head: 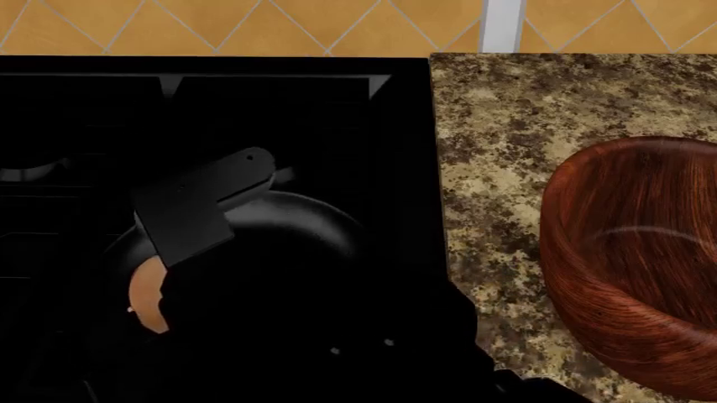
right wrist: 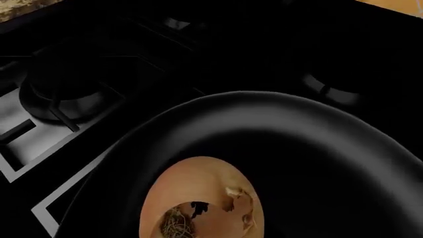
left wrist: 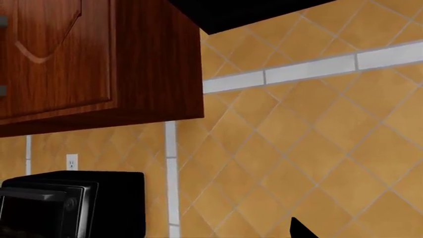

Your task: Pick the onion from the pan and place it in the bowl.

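Observation:
The tan-yellow onion [right wrist: 201,203] lies in the black pan [right wrist: 310,144] on the stove, close below my right wrist camera. In the head view only a sliver of the onion [head: 146,295] shows at the pan's left, beside my dark right arm. My right gripper [head: 180,273] hovers over the pan [head: 297,231] next to the onion. No finger covers the onion, so it looks open. The reddish-brown wooden bowl [head: 639,260] stands on the counter to the right, with nothing seen inside. Of my left gripper only one fingertip [left wrist: 300,230] shows, held high facing the wall.
The black stove [head: 224,109] has burner grates [right wrist: 73,99] around the pan. A speckled granite counter [head: 505,143] holds the bowl. A tiled wall [left wrist: 317,139], a wooden cabinet [left wrist: 92,59] and a black microwave [left wrist: 73,203] are in front of the left arm.

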You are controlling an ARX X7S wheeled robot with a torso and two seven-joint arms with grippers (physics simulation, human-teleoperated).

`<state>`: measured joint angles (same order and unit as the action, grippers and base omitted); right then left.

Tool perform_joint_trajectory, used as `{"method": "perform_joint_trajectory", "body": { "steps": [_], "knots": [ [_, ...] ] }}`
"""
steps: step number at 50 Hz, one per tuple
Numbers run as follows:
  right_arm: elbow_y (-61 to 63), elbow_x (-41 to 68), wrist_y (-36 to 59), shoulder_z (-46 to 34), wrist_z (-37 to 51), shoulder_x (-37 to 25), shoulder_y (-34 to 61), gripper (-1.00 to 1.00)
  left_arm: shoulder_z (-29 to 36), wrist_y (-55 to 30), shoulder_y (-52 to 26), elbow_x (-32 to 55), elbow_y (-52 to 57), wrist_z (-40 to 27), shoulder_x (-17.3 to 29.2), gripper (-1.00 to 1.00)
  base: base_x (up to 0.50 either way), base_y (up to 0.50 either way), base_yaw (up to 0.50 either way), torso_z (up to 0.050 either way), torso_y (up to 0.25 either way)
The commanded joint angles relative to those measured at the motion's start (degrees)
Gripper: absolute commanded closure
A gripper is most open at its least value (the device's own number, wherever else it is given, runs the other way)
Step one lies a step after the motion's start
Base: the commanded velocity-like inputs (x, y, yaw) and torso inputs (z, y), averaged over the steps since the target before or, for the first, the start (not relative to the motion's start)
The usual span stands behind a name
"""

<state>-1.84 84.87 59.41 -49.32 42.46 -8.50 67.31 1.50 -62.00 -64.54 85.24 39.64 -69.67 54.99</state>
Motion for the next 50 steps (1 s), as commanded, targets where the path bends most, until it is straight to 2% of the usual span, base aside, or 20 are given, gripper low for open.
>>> {"method": "perform_joint_trajectory", "body": {
  "steps": [1, 12, 19, 26, 36, 44, 49, 50],
  "knots": [
    [4.92, 4.57, 1.53, 3.67, 4.91, -2.84, 2.54, 1.0, -0.67, 0.63, 1.0, 0.22, 0.45, 0.17, 0.45, -1.0, 0.0, 0.0, 0.0, 0.0, 0.0],
    [11.3, 14.12, 2.19, 9.57, 14.28, -8.47, 6.68, 1.0, -0.97, 1.07, 1.41, 0.51, 0.87, 0.03, 0.64, -1.0, 0.0, 0.0, 0.0, 0.0, 0.0],
    [15.71, 23.2, 1.65, 14.2, 22.92, -14.61, 11.25, 1.0, -0.05, 1.14, 1.01, -0.26, 0.62, 0.44, -0.22, -1.0, 0.0, 0.0, 0.0, 0.0, 0.0],
    [17.24, 27.68, 1.34, 16.49, 27.62, -19.98, 13.95, 1.0, 0.58, 1.51, 1.12, -1.46, 0.43, 1.26, -1.03, -1.0, 0.0, 0.0, 0.0, 0.0, 0.0],
    [17.9, 31.11, 0.34, 19.28, 32.01, -27.61, 14.88, 1.0, 0.94, 2.7, 2.51, -4.58, -0.27, 3.77, -1.75, -1.0, 0.0, 0.0, 0.0, 0.0, 0.0],
    [18.99, 31.42, -0.71, 21.92, 33.73, -35.25, 11.48, 1.0, 1.75, 3.62, 3.8, -7.51, -1.1, 5.62, -2.5, -1.0, 0.0, 0.0, 0.0, 0.0, 0.0],
    [19.36, 31.92, -0.97, 23.4, 34.15, -39.3, 10.29, 1.0, 3.67, 2.93, 1.84, -8.2, -1.75, 5.58, -3.88, -1.0, 0.0, 0.0, 0.0, 0.0, 0.0],
    [19.42, 31.95, -0.94, 23.62, 33.97, -39.97, 9.92, 1.0, 4.45, 1.86, -0.68, -7.43, -3.06, 5.5, -4.22, -1.0, 0.0, 0.0, 0.0, 0.0, 0.0]
  ]
}}
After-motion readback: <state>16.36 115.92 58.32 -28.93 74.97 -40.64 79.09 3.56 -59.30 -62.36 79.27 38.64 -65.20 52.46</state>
